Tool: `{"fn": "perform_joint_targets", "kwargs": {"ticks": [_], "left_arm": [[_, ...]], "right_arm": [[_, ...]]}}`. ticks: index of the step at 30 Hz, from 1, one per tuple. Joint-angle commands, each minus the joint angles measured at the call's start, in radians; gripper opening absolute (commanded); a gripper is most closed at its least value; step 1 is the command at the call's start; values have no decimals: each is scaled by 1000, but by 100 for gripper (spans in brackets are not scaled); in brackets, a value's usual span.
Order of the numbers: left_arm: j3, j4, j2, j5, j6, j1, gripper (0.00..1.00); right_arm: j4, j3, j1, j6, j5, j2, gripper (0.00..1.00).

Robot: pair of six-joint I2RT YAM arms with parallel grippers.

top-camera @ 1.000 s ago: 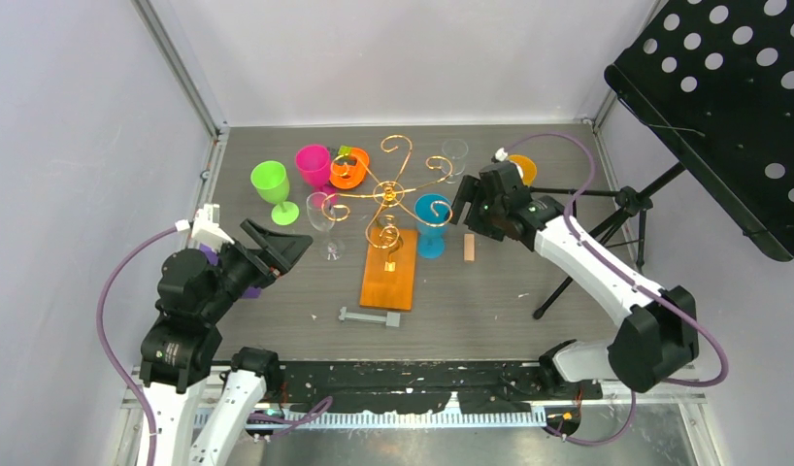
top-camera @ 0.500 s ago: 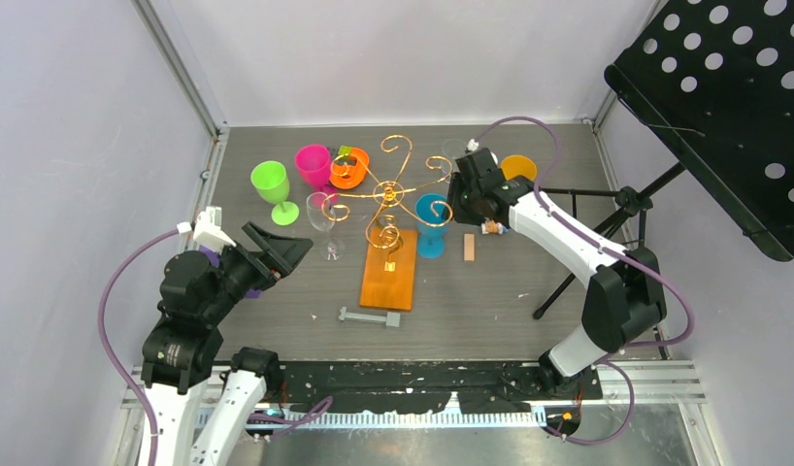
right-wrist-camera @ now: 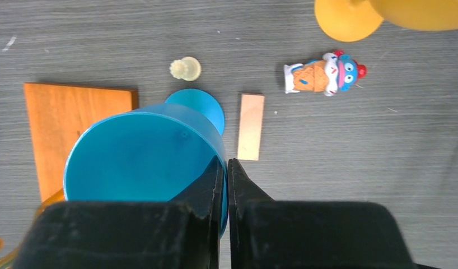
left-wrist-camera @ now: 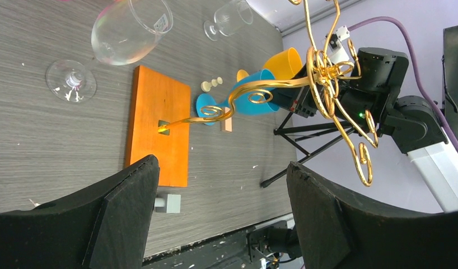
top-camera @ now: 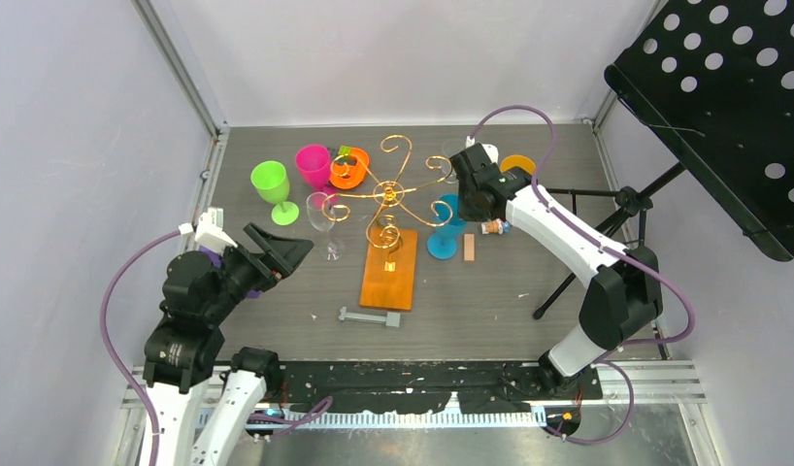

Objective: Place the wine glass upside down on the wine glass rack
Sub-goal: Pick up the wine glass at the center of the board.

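Several glasses are on the table (top-camera: 529, 291): one green glass (top-camera: 274, 184) and one pink glass (top-camera: 314, 163) toward the far left corner, one yellow glass (top-camera: 519, 163) toward the far right, one clear glass (top-camera: 325, 216) left of the rack, a second clear glass (left-wrist-camera: 229, 19) near the far edge, and one blue wine glass (top-camera: 444, 225). There is one wine glass rack (top-camera: 388, 194), one grey bolt (top-camera: 369, 316), one wooden block (top-camera: 469, 248) and one toy figure (right-wrist-camera: 325, 75)

The blue wine glass is opaque, with a round bowl and flat round foot. It sits mid-table just right of the rack, tilted. The right gripper (right-wrist-camera: 222, 165) pinches its rim, jaws clamped. The rack is gold wire with scrolled arms on an orange wooden base. The left gripper (left-wrist-camera: 221, 218) is spread wide and empty near the left edge
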Motion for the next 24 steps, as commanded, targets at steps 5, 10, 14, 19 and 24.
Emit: {"fn": "perform_joint_targets", "kwargs": {"ticks": [5,10,14,19,24], "left_arm": [[-5,19,-9,-5,16,7,82],[6,6,-14,-8,21,7,82],[24,-3,-12,-20,30,7,82],[61,-18,-5,-37,47,7,82],[141,-45,5,-72,81,7,83]], "right_arm": [[-70,23,7,-19,105,-76,6],[-63,1,7,0,118,-169,6],[-84,1,6,13,142,-279,6],[-148,26,6,18,154,-405,6],[-190,71,5,23,246,-545,6]]}}
